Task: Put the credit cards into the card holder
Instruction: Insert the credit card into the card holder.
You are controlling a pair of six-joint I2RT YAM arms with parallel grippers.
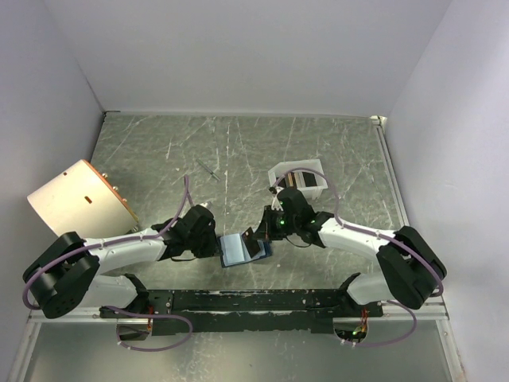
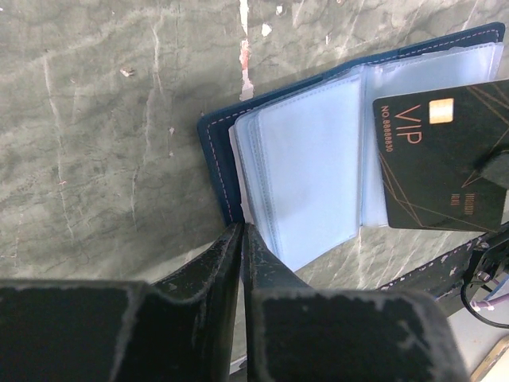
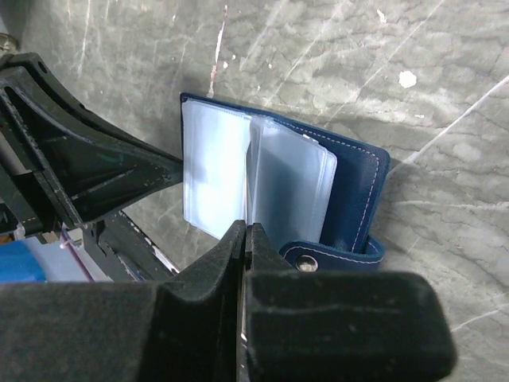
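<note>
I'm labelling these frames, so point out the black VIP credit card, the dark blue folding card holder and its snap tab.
black VIP credit card (image 2: 441, 159): left wrist view, middle of its face.
dark blue folding card holder (image 2: 215, 167): left wrist view, bare cover edge.
snap tab (image 3: 342, 256): right wrist view, beside its metal stud.

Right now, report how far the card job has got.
Done: the card holder lies open, its visible clear sleeves empty. In hand: the left gripper pinches the holder's edge while the right gripper holds a black VIP card over the sleeves; whether it has entered a pocket, I cannot tell. Left: seating that card, then the cards in the white tray.
</note>
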